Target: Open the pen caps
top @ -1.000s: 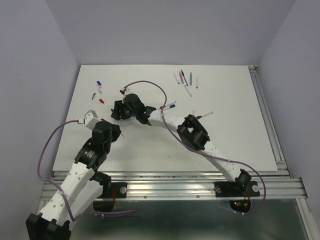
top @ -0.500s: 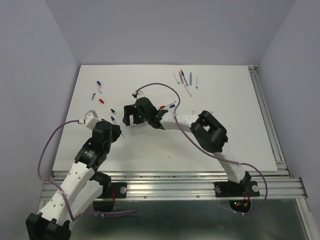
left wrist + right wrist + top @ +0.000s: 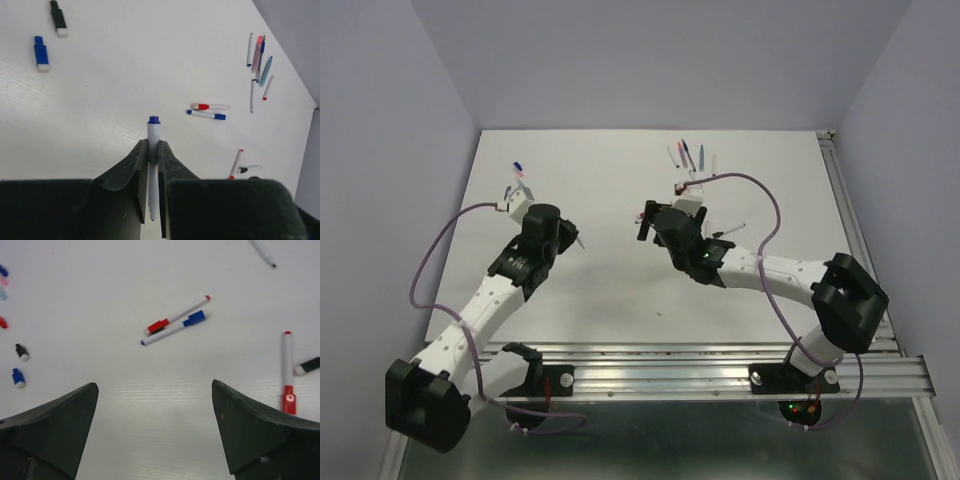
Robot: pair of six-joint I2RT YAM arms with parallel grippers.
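Note:
My left gripper (image 3: pixel 153 145) is shut on a slim white pen (image 3: pixel 153 132) with a blue end plug pointing away; its bare nib shows between the fingers. In the top view this gripper (image 3: pixel 570 238) is at mid-left. Loose blue (image 3: pixel 41 53) and black (image 3: pixel 58 18) pen caps lie beyond it to the left. My right gripper (image 3: pixel 155 390) is open and empty above bare table, in the top view (image 3: pixel 646 220) near the centre. Ahead of it lie a red-capped pen (image 3: pixel 177 313) and a blue-capped pen (image 3: pixel 172 328).
A red pen (image 3: pixel 287 367) and a black-capped pen end (image 3: pixel 307 365) lie to the right of the right gripper. Several pens lie at the back (image 3: pixel 692 158). Loose caps lie at the back left (image 3: pixel 517 172). The table's metal rail (image 3: pixel 855 230) runs along the right edge.
The two grippers were close together at centre-left. The right gripper has drawn away to the right. The left gripper has moved slightly toward the back with the pen.

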